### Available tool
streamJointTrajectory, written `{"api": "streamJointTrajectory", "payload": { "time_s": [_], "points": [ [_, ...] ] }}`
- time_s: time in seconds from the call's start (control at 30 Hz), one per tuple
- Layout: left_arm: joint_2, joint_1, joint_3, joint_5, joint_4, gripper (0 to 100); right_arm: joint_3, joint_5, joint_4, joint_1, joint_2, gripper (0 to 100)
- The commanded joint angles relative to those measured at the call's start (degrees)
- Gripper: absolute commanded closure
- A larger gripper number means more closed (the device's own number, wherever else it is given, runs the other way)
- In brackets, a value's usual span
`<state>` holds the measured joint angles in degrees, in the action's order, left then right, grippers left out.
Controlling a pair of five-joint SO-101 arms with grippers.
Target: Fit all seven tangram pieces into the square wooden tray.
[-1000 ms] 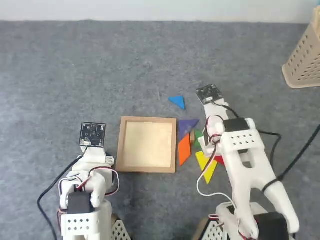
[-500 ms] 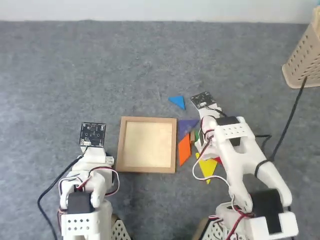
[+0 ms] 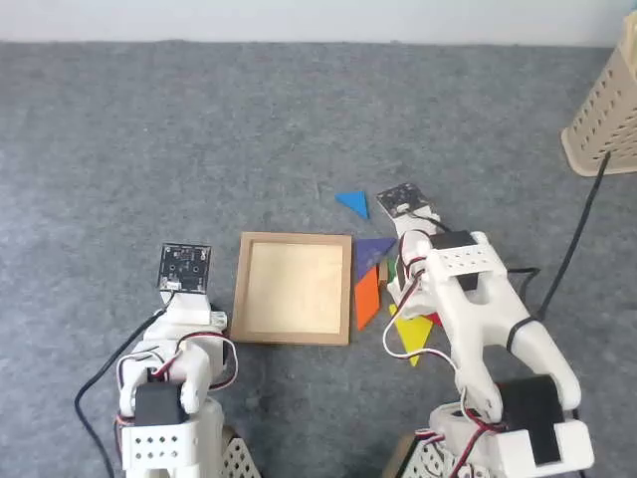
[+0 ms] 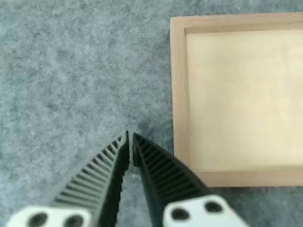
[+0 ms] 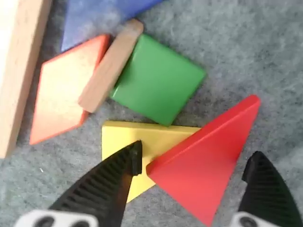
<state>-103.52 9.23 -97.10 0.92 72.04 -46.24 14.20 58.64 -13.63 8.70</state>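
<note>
The square wooden tray [image 3: 294, 289] lies empty between the arms. Just right of it lie an orange parallelogram [image 3: 367, 297], a purple triangle [image 3: 376, 249] and a yellow triangle [image 3: 413, 334], with a small blue triangle [image 3: 352, 203] farther back. In the right wrist view my right gripper [image 5: 196, 163] stands open astride a red triangle [image 5: 203, 175] that overlaps the yellow triangle [image 5: 156, 137]. A green square [image 5: 158, 85] and a bare-wood piece [image 5: 111, 64] tipped on edge lie beyond. My left gripper [image 4: 131, 139] is shut over the carpet beside the tray rim [image 4: 179, 94].
Grey carpet covers the table. A perforated beige basket [image 3: 607, 110] stands at the far right edge. The right arm [image 3: 468, 289] hangs over the cluster of pieces, with a black cable trailing to its right. Bare carpet stretches behind and left of the tray.
The right arm has swung left and come down over the pieces beside the tray, then held still. The left arm and the pieces have not moved.
</note>
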Motion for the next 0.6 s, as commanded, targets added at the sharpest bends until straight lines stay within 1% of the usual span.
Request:
{"api": "streamJointTrajectory", "payload": {
  "time_s": [0.0,0.13,0.2,0.57],
  "points": [
    [-1.1,-0.3,0.6,0.2,0.4,98,-0.4,1.3,0.9,2.8,-1.1,67.0],
    [-1.1,-0.3,0.6,0.2,0.4,98,-0.4,1.2,0.5,5.9,-1.5,77.5],
    [-1.1,-0.3,0.6,0.2,0.4,98,-0.4,1.1,0.5,6.8,-1.5,80.8],
    [-1.1,-0.3,0.6,0.2,0.4,98,0.0,-1.1,0.4,6.6,-1.0,81.2]
  ]
}}
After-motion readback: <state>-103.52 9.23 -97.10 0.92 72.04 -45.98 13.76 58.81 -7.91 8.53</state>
